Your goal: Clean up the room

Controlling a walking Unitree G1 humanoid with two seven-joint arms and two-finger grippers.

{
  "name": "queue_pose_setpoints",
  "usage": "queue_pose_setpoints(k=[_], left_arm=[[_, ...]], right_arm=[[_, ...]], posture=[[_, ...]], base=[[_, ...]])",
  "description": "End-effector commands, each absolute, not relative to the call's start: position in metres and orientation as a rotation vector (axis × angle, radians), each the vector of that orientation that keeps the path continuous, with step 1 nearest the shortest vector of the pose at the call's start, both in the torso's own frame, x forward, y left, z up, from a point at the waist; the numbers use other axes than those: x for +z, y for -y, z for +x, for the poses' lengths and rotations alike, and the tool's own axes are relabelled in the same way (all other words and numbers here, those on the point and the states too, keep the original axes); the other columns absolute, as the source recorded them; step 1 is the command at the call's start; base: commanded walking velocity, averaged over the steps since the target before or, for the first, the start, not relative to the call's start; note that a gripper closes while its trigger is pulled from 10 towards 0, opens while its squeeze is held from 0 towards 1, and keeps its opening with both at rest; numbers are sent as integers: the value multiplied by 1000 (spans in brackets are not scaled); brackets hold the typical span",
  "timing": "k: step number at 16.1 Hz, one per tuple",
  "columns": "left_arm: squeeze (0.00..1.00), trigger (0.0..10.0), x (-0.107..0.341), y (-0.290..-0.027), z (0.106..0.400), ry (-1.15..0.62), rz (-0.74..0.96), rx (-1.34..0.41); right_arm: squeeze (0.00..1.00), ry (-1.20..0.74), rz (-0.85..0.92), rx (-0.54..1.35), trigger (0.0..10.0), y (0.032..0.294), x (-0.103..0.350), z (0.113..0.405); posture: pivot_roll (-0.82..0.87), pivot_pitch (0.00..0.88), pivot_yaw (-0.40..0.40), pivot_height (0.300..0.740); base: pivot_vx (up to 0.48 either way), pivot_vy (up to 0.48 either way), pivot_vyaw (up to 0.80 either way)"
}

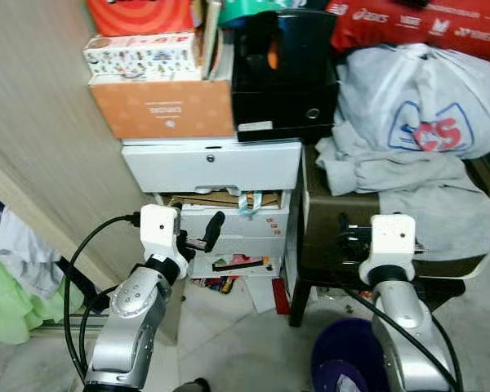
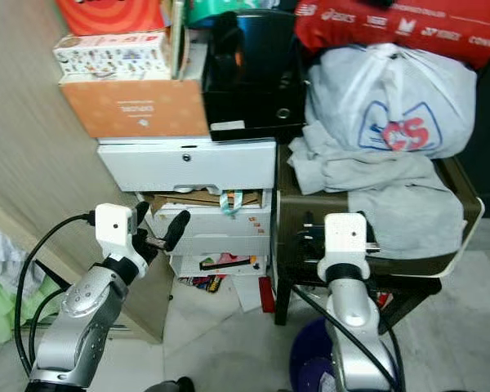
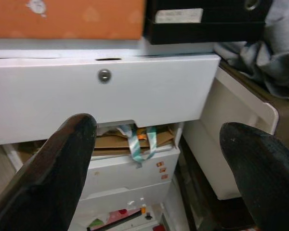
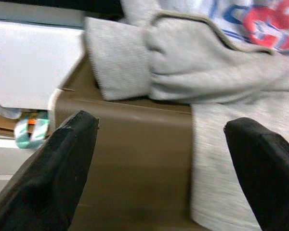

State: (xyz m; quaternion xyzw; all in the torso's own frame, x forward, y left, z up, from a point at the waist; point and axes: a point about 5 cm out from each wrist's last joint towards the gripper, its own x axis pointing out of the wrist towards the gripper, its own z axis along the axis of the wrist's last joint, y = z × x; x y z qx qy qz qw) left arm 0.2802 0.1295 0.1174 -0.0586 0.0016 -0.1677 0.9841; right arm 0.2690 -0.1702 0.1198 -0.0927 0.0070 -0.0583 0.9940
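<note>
A grey garment (image 1: 408, 184) lies crumpled on a brown storage box (image 1: 327, 245), with a white plastic bag (image 1: 416, 106) printed in red and blue on top of it. My right gripper (image 4: 161, 122) is open, low in front of the storage box, its fingers pointing at the garment's hem (image 4: 221, 159). To the left stands a white drawer unit (image 1: 212, 167); its middle drawer is ajar, with cardboard and a striped ribbon (image 3: 139, 142) sticking out. My left gripper (image 3: 159, 125) is open and empty, held in front of those drawers.
An orange box (image 1: 163, 106) and a black appliance (image 1: 282, 73) sit on top of the drawer unit. A purple bin (image 1: 347, 359) stands on the floor by my right arm. Small litter (image 1: 220, 283) lies under the drawers. Green cloth (image 1: 4, 302) hangs at far left.
</note>
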Motion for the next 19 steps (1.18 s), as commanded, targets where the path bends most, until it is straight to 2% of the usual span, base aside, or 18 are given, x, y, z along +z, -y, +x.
queue_pose_setpoints(k=[1, 19], left_arm=[[0, 10000, 115, -134, 280, -12, -107, -319], [0, 10000, 117, -133, 281, -2, -101, -331]], right_arm=[[0, -4, -200, -99, 10000, 167, 121, 271], [0, 10, -206, -100, 10000, 165, 122, 276]], posture=[[-72, 111, 48, 740], [-72, 113, 58, 740]], base=[[0, 0, 663], [0, 0, 800]])
